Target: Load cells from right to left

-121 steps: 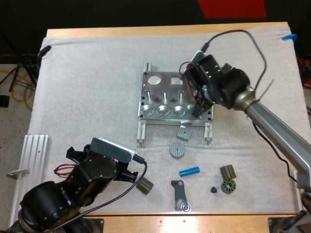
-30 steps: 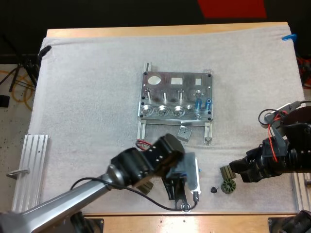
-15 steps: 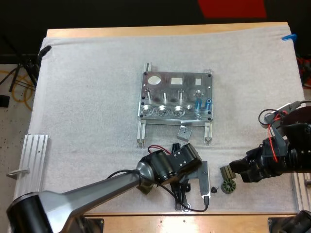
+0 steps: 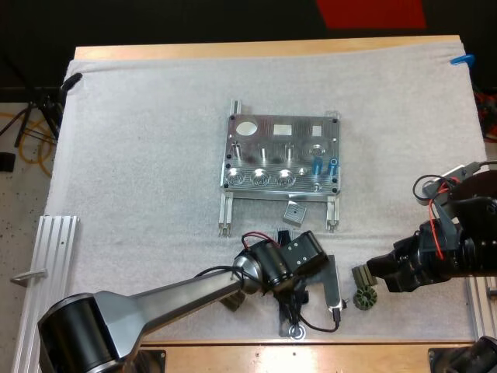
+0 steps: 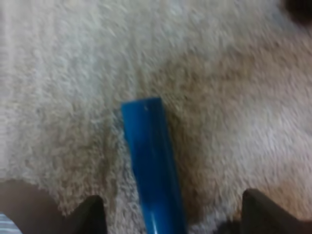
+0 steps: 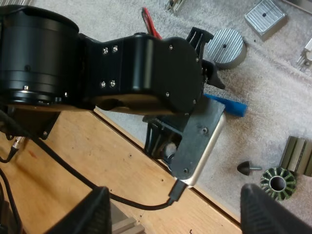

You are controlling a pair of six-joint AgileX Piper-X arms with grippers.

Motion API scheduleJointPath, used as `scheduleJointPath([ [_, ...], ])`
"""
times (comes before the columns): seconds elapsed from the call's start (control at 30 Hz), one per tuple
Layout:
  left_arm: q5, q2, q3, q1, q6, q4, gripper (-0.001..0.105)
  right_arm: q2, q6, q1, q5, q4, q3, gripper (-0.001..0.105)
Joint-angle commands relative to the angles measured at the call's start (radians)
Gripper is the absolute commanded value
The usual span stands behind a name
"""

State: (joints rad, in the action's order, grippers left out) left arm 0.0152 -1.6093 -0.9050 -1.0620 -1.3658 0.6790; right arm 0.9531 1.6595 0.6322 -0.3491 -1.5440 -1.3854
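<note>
- A metal fixture (image 4: pixel 256 148) sits at the middle of a white mat (image 4: pixel 140 140).
- Two blue cells (image 4: pixel 316 165) stand upright in sockets at the fixture's 4 o'clock corner. These are its rightmost places, which suits a load that starts at the right. The round sockets along the front edge toward 7 o'clock look empty.
- A loose blue cell (image 5: pixel 151 165) lies flat on the mat at 6 o'clock from the fixture, near the table's front edge.
- The left gripper (image 5: pixel 173 201) hangs low over this cell with its fingers spread wide. One finger is on each side of the cell and neither touches it. This straddle probably lines the fingers up to close across the cell's narrow width.
- The right gripper (image 4: pixel 379 273) is at 4 o'clock from the fixture, close to the mat's right edge. Its fingers are wide apart and hold nothing. It likely waits off to the side so the left arm has room.
- Small parts lie around the pickup spot:
  - A square metal block (image 4: pixel 293 211) lies just below the fixture.
  - A round ribbed disc (image 6: pixel 225 46) is near the cell.
  - A small black cone (image 6: pixel 248 168) and a dark toothed ring (image 4: pixel 365 297) lie toward 3 o'clock of the cell.
- With these so near, the left fingers need to close on the cell alone.
</note>
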Motion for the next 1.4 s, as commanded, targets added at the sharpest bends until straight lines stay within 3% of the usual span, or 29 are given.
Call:
scheduleJointPath([
  [0.0, 0.020, -0.009, 0.000, -0.005, -0.021, -0.014, 0.058, -0.007, 0.006, 0.000, -0.013, -0.031, -0.002, 0.056],
  [0.3, 0.094, -0.009, 0.000, -0.005, -0.021, -0.022, 0.058, -0.007, 0.020, 0.000, -0.013, -0.031, -0.002, 0.056],
  [0.7, 0.093, -0.011, 0.000, -0.005, -0.013, -0.048, 0.058, -0.007, 0.020, 0.000, -0.013, -0.030, -0.002, 0.056],
  [1.07, 0.094, -0.083, 0.000, -0.005, -0.013, 0.036, 0.057, -0.007, 0.020, 0.000, -0.013, -0.026, -0.002, 0.056],
  [1.17, 0.103, -0.083, 0.000, -0.005, -0.013, 0.036, 0.044, -0.007, 0.020, 0.000, -0.013, -0.024, -0.002, 0.056],
  [1.33, 0.109, -0.083, 0.000, -0.005, -0.015, 0.047, 0.000, -0.007, 0.020, 0.000, -0.013, -0.024, -0.002, 0.056],
  [1.37, 0.109, -0.083, 0.000, -0.005, -0.013, 0.048, 0.000, -0.007, 0.020, 0.000, -0.013, -0.024, -0.002, 0.056],
])
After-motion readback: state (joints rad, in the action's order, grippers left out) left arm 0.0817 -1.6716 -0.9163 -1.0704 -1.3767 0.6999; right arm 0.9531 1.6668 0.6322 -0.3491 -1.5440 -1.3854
